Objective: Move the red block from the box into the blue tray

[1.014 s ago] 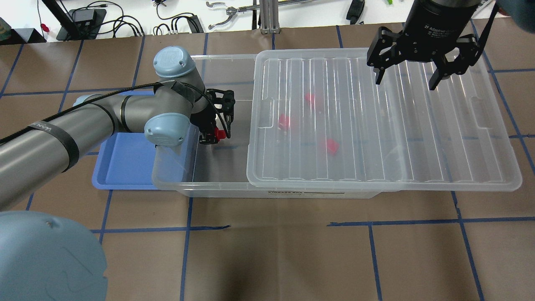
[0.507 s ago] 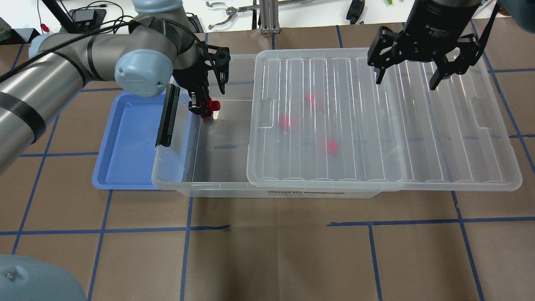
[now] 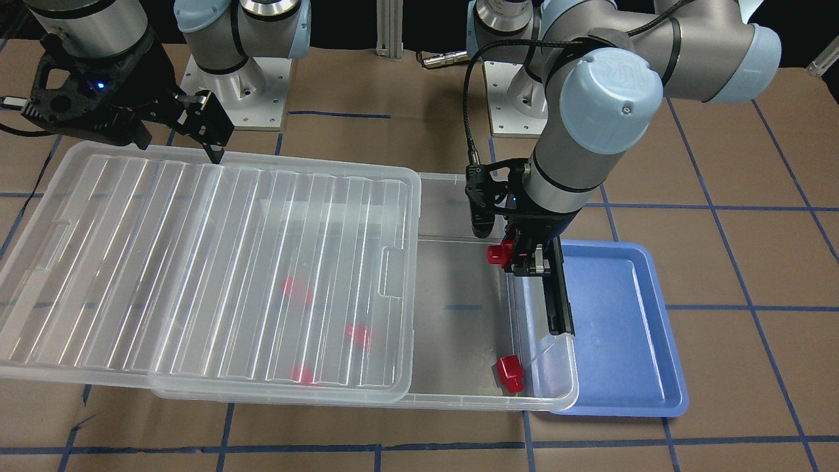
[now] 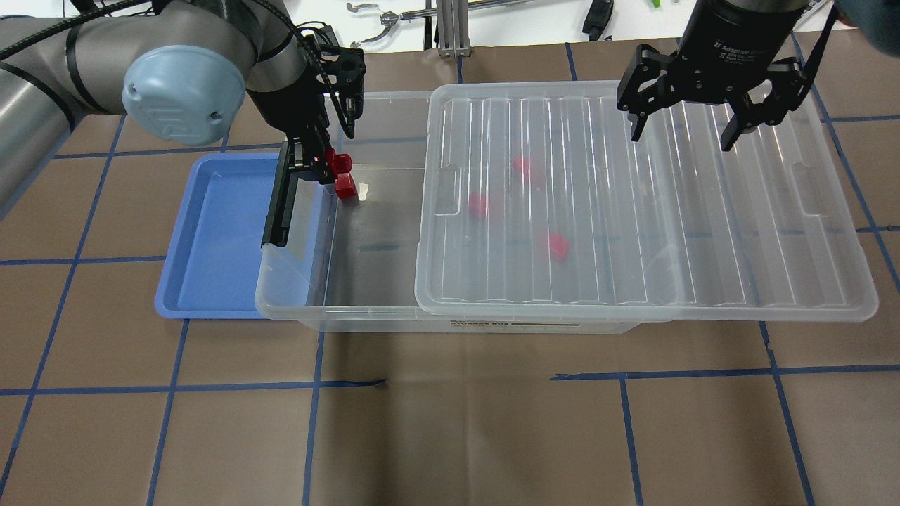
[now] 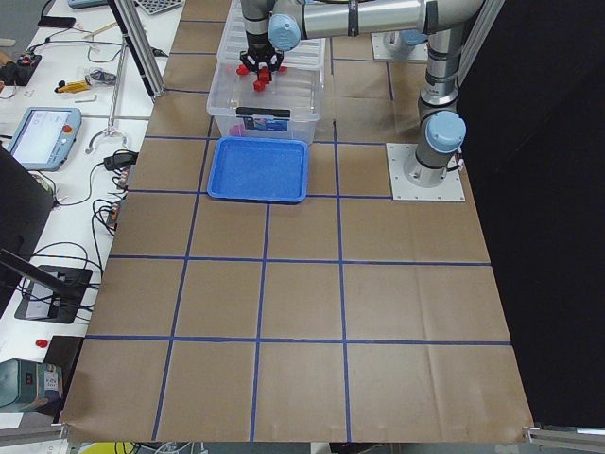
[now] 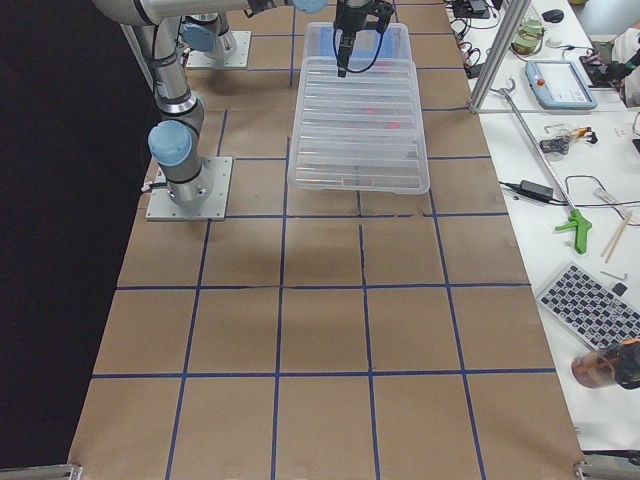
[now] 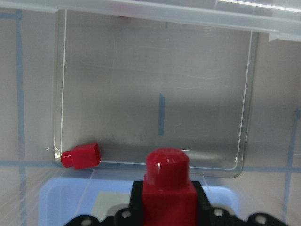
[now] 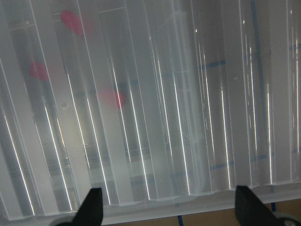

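Observation:
My left gripper (image 4: 326, 164) is shut on a red block (image 4: 340, 162), stub outward, held above the latch end of the clear box (image 4: 380, 320), close to the wall beside the blue tray (image 4: 218, 232). The wrist view shows the held block (image 7: 168, 188) and a second red block (image 7: 81, 156) lying in the box's corner (image 3: 510, 373). Three more red blocks (image 4: 479, 205) lie blurred under the lid. My right gripper (image 4: 682, 137) is open and empty, hovering over the lid's far right part.
The ribbed clear lid (image 4: 703, 232) lies slid to the right, covering most of the box and overhanging its right end. The black latch (image 4: 279, 204) stands up on the box's left end, over the tray's edge. Brown paper with blue tape lines covers the table (image 4: 450, 422).
My left gripper has risen out of the box with the red block. The right gripper has not moved.

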Action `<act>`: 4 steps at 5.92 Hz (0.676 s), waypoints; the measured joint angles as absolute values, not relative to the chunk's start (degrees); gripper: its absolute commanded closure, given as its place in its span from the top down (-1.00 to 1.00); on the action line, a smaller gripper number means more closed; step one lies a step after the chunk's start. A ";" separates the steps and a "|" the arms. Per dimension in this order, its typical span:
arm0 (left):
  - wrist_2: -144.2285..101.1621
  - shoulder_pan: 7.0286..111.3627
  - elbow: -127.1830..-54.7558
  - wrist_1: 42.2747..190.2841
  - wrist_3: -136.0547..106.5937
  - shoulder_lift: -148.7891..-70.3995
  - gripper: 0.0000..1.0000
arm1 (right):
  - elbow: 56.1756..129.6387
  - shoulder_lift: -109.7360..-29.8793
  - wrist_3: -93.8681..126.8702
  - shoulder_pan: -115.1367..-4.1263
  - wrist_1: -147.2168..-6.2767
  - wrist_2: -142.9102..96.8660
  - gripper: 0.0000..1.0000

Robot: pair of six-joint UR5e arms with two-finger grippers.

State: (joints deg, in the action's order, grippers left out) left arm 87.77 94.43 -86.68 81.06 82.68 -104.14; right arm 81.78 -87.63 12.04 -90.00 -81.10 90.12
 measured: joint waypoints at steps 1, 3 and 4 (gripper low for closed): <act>87.77 91.37 -86.81 81.21 83.41 -103.77 -0.81 | 81.76 -87.54 12.07 -90.00 -81.17 90.09 1.00; 87.82 81.60 -88.55 80.99 89.54 -102.95 -0.81 | 81.80 -87.49 12.10 -90.01 -81.17 90.13 1.00; 87.89 76.95 -89.19 80.76 95.26 -103.17 -0.81 | 81.82 -87.40 11.54 -89.79 -81.25 90.13 1.00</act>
